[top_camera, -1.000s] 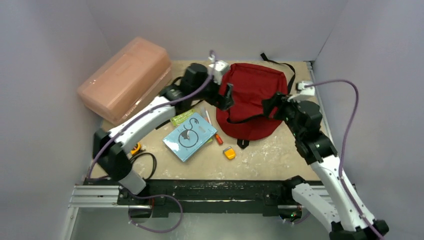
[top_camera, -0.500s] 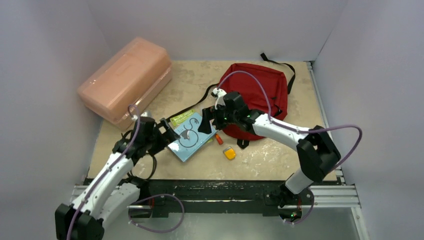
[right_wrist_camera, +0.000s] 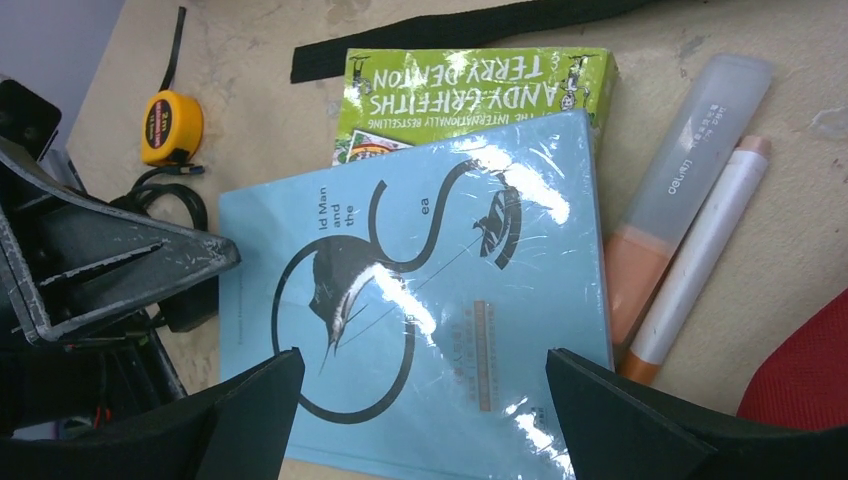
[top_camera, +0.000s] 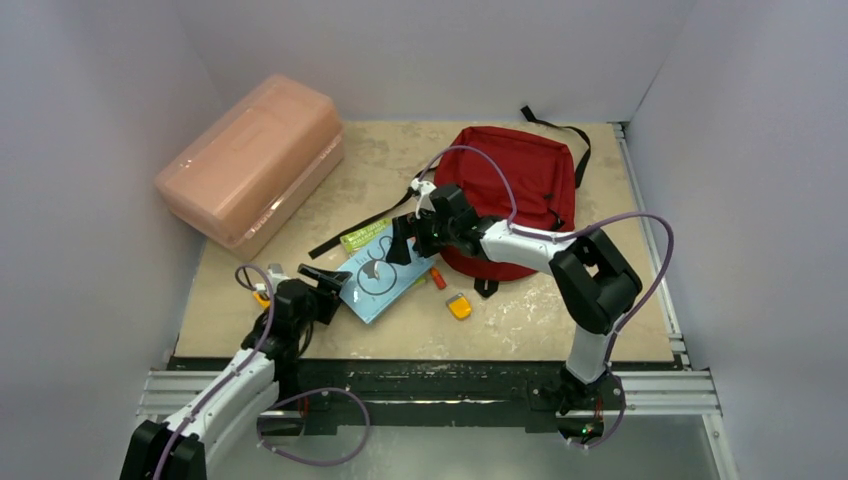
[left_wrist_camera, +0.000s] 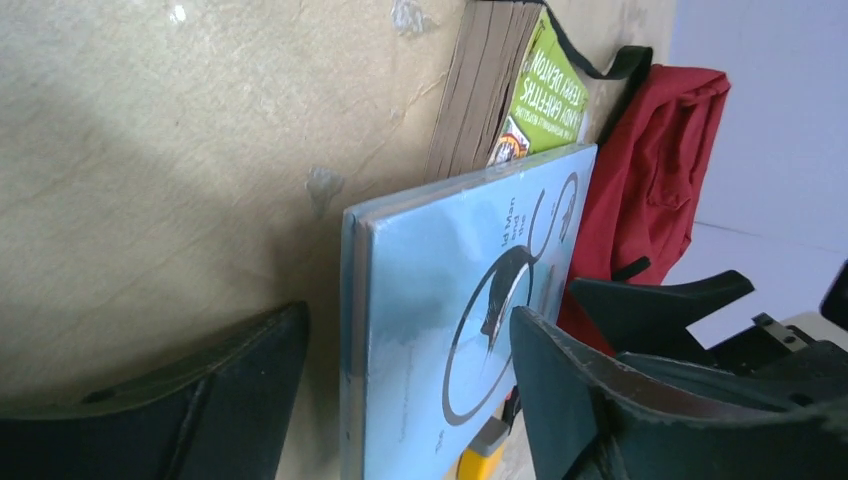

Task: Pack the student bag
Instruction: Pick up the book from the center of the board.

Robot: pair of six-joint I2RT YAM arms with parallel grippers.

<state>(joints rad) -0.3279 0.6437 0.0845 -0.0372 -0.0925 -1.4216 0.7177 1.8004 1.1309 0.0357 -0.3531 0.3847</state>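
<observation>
— Two pincers on my screens. How do they stand?

— I read the left gripper point(left_wrist_camera: 408, 315) as spread, with one finger on each side of the near corner of the blue paperback "Old Man and the Sea" point(right_wrist_camera: 420, 290). Whether either finger touches the book, I can't tell. The right gripper point(right_wrist_camera: 422, 358) is spread wide too. It hangs over that same cover from the far side and pinches nothing.

— What lies around the book?

— Under it, sticking out at the far edge, is a green Andy Griffiths and Terry Denton paperback point(right_wrist_camera: 480, 85). Just beside both books (on the bag's side) an orange highlighter point(right_wrist_camera: 670, 210) with a clear cap and a white pen point(right_wrist_camera: 700, 260) lie side by side. A yellow tape measure point(right_wrist_camera: 170, 127) sits by my left arm, near the front edge of the table point(top_camera: 560, 310). A small orange-yellow thing point(top_camera: 459, 306) that I can't identify lies closer to the front than the highlighter.

— And the student bag?

— The dark red backpack point(top_camera: 520, 190) lies flat at the back right of the table, beyond the right gripper. A black strap point(right_wrist_camera: 470, 35) trails across the tabletop behind the books. The pink translucent box point(top_camera: 250, 160) sits at the back left, well apart from the bag.
</observation>
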